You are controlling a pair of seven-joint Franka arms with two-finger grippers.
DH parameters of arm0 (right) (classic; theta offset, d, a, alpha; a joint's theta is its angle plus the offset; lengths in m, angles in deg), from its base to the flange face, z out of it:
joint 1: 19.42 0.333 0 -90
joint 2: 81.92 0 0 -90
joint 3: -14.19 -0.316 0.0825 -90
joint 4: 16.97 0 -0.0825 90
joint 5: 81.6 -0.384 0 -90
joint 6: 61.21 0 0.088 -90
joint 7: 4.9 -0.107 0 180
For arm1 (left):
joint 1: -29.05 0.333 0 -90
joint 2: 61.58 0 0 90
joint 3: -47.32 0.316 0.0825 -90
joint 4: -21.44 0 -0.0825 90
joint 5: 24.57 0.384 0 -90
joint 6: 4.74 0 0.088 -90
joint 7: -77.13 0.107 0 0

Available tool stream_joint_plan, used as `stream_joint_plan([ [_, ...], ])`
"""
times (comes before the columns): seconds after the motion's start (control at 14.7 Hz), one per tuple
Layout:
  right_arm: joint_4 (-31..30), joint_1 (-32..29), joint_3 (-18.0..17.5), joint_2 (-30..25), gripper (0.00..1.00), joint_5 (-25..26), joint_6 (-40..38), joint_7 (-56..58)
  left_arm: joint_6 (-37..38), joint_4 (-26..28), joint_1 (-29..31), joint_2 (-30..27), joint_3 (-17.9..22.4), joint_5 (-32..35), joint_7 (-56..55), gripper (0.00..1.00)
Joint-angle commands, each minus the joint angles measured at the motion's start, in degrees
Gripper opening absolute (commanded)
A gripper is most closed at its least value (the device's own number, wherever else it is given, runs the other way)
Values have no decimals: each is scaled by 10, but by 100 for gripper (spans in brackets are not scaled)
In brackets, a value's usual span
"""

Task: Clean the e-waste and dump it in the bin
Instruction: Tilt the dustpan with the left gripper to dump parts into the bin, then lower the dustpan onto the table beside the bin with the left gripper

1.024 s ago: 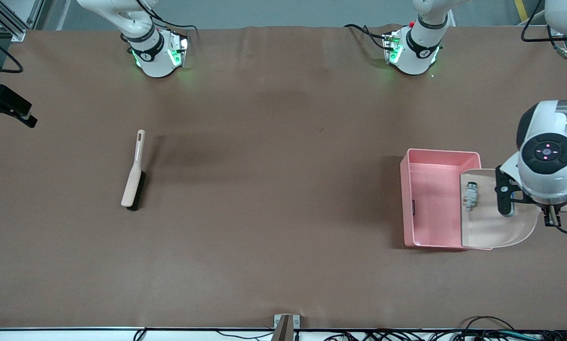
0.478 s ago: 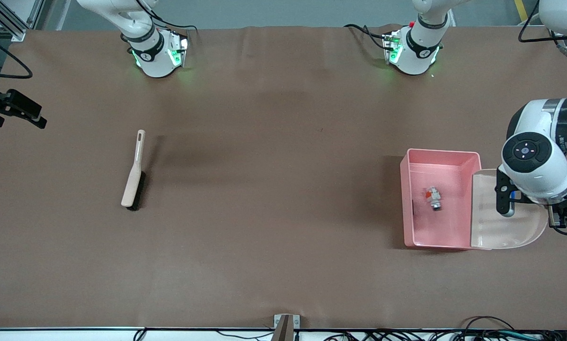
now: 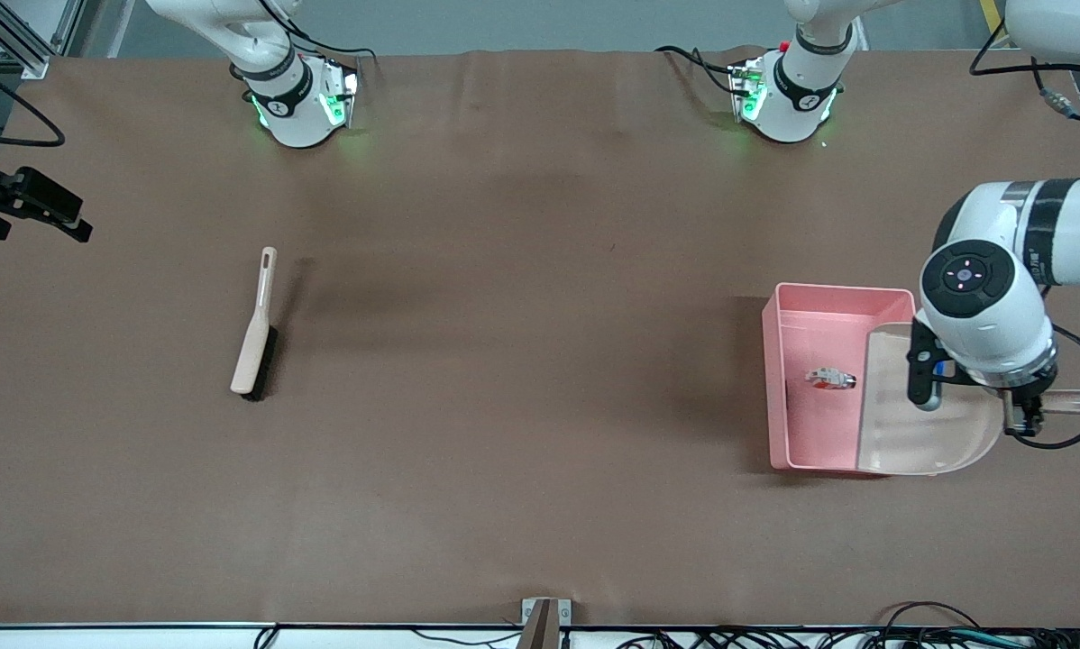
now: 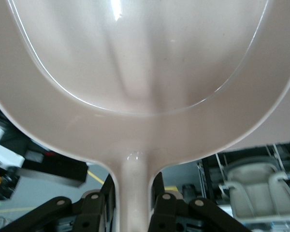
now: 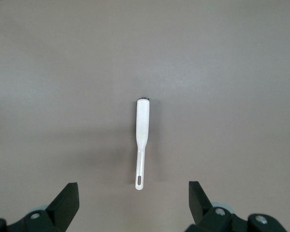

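Note:
The pink bin (image 3: 779,311) stands toward the left arm's end of the table. A white component (image 3: 830,379) with orange parts lies on its floor. A small dark bit (image 3: 786,389) shows against the bin's inner wall; I cannot tell if it is the dark block. My left gripper (image 3: 1029,407) (image 4: 134,195) is shut on the handle of the beige dustpan (image 3: 919,424) (image 4: 145,63). It holds the pan tilted over the bin's rim. The pan looks empty. My right gripper (image 3: 35,212) (image 5: 134,203) is open and empty, high over the brush.
A beige brush (image 3: 253,333) (image 5: 142,130) with dark bristles lies on the brown table cover toward the right arm's end. A small bracket (image 3: 544,617) sits at the table edge nearest the front camera.
The white component slid off the dustpan into the bin and came to rest on its floor. The left arm moved the pan farther over the bin. The right gripper drifted slightly.

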Motion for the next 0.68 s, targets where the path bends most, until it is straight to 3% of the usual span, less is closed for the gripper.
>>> stream_joint_plan([
  [0.0, 7, 5, -1, 0, 100, 7, -5, -3, 15, -17, -6, 3, -37, -48, -34, 0],
  [0.27, 7, 5, 0, 0, 100, 8, -6, -3, 14, -18, -63, 30, -41, -97, -109, 0],
  [0.61, 7, 6, 0, 0, 100, 8, -4, -3, -10, -18, -131, 89, -42, -203, -325, 0],
])
